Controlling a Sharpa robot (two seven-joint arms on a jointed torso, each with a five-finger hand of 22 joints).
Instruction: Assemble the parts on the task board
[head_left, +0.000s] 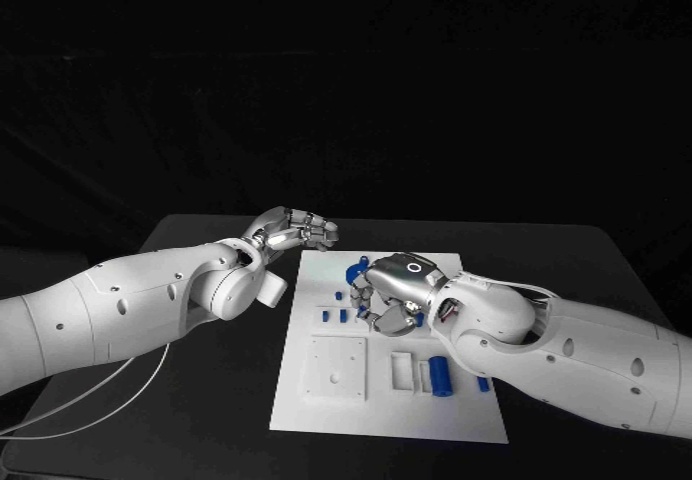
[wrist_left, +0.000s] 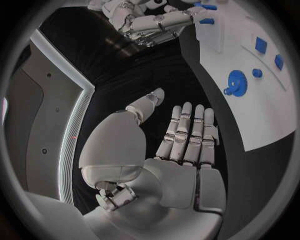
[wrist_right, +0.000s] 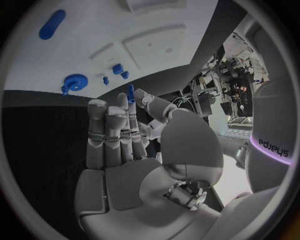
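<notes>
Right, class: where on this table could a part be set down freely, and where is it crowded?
Free: the task board's near strip, in front of the white block and blue cylinder; also the black table's far right corner. Crowded: the board's far half, where the right robot hand, pinching a blue pin, hangs by the gear.

The surface (head_left: 216, 400) is a black table with rounded far corners. One thing lies directly on it: the white task board (head_left: 378, 410), a rectangular plate set lengthwise from the near edge toward the far edge, roughly midway between the left and right edges. Its near end lies close to the near edge, while its far end stops short of the far edge. A dark strip of bare surface shows along each long side of the task board.
</notes>
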